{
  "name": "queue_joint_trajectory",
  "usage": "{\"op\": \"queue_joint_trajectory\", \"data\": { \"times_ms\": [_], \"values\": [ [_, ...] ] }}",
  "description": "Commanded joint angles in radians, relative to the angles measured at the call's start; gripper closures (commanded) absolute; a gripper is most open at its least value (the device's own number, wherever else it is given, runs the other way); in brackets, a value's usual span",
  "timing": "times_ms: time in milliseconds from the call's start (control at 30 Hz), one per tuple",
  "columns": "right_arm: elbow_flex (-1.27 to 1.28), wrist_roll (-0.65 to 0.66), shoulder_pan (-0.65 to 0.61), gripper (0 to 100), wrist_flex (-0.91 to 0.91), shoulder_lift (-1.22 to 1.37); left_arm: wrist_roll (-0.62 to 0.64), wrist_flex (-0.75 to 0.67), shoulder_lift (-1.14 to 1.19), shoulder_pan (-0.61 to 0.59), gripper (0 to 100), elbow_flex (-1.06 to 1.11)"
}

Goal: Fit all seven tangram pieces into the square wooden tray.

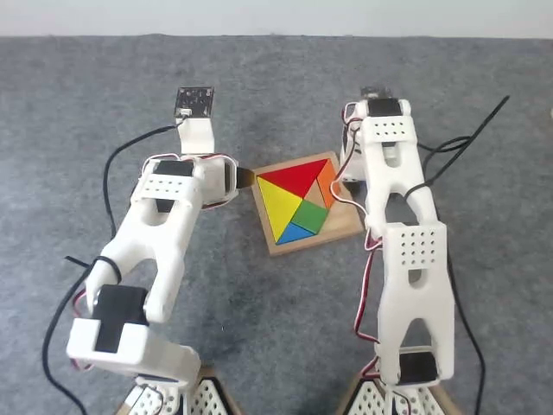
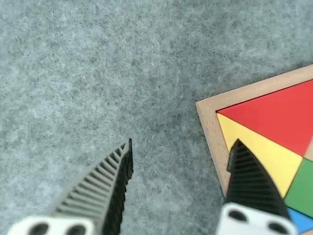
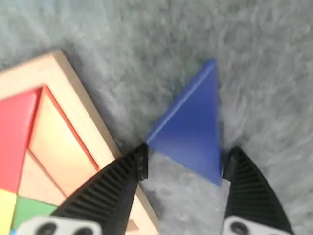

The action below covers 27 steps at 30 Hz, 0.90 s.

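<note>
Your square wooden tray (image 1: 320,239) sits in the middle of the grey felt worktop (image 1: 259,86), between the two arms. Inside it you can see a large red triangle (image 1: 294,177) on the far side and a large yellow triangle (image 1: 278,207) on the left. A green piece (image 1: 311,216) and a light blue triangle (image 1: 294,232) lie toward the near edge, and an orange piece (image 1: 327,181) is at the right.

A small brownish patch lies between the orange and green pieces. In the right wrist view the same part of the tray (image 3: 83,103) looks like pale wood, so you cannot tell whether it is bare floor or a piece. From above, the right arm's white body covers the tray's far right corner and the felt beside it.

The dark blue triangle (image 3: 193,127) is outside the tray, just beside its right rim. Your right pincer (image 3: 187,148) is opening around it, with one ridged finger (image 3: 117,181) at one corner and the other at the next. Whether the piece is off the felt is hard to make out.

Your left pincer (image 1: 244,179) is at the tray's far left corner. In its own view it (image 2: 184,142) is spread wide and holds nothing. One finger (image 2: 249,181) is over the left rim (image 2: 210,132) and the yellow triangle's edge, and the other is over bare felt. Its height above them cannot be judged.
</note>
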Motion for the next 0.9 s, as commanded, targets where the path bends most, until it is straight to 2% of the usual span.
{"op": "queue_joint_trajectory", "data": {
  "times_ms": [0, 133, 333, 533, 867],
  "values": [
    [0.002, 0.064, 0.041, 72.8, 0.074, 0.005, -0.011, -0.015, -0.008, -0.008, 71, -0.033],
    [-0.012, 0.078, 0.058, 72.5, 0.074, -0.008, -0.011, -0.015, -0.008, -0.008, 71, -0.033],
    [-0.198, 0.071, -0.004, 72.4, 0.081, -0.010, -0.011, -0.015, -0.008, -0.008, 71, -0.033],
    [-0.295, 0.058, -0.013, 72.4, 0.039, 0.081, -0.011, -0.015, -0.008, -0.008, 71, -0.033],
    [-0.451, 0.077, 0.001, 73.4, 0.068, 0.223, -0.011, -0.015, -0.008, -0.008, 71, -0.033]
  ]
}}
